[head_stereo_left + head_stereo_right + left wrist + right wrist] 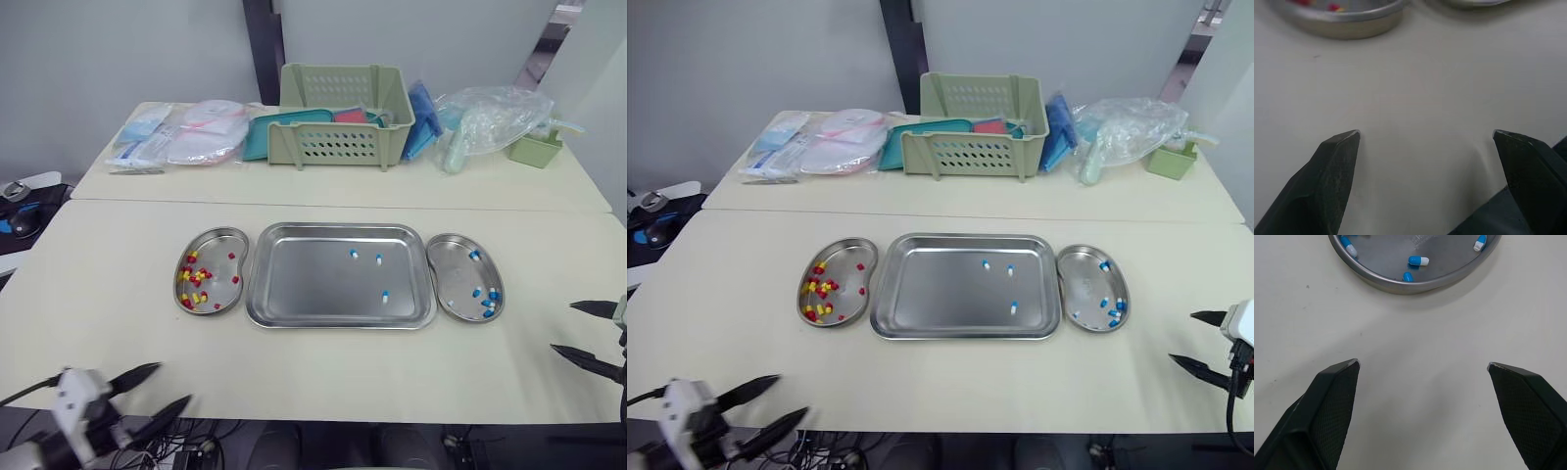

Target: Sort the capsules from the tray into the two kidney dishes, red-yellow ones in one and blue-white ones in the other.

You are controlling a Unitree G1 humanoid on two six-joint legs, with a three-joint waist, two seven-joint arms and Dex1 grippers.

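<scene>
A steel tray (304, 294) lies mid-table with three blue-white capsules (379, 259) in its right half. The left kidney dish (217, 245) holds several red-yellow capsules (193, 285). The right kidney dish (453, 264) holds several blue-white capsules (485, 298); the right wrist view shows its rim (1415, 284) and capsules (1418, 260). My left gripper (165, 387) is open over the table's front left edge, short of the left dish (1342, 27). My right gripper (578, 329) is open at the front right, beside the right dish. Both are empty.
A green basket (341, 116) stands at the back centre on a second table. Packets of medical supplies (186, 132) lie to its left, a clear plastic bag (493, 116) and a small green box (535, 149) to its right. A seam (333, 206) separates the tables.
</scene>
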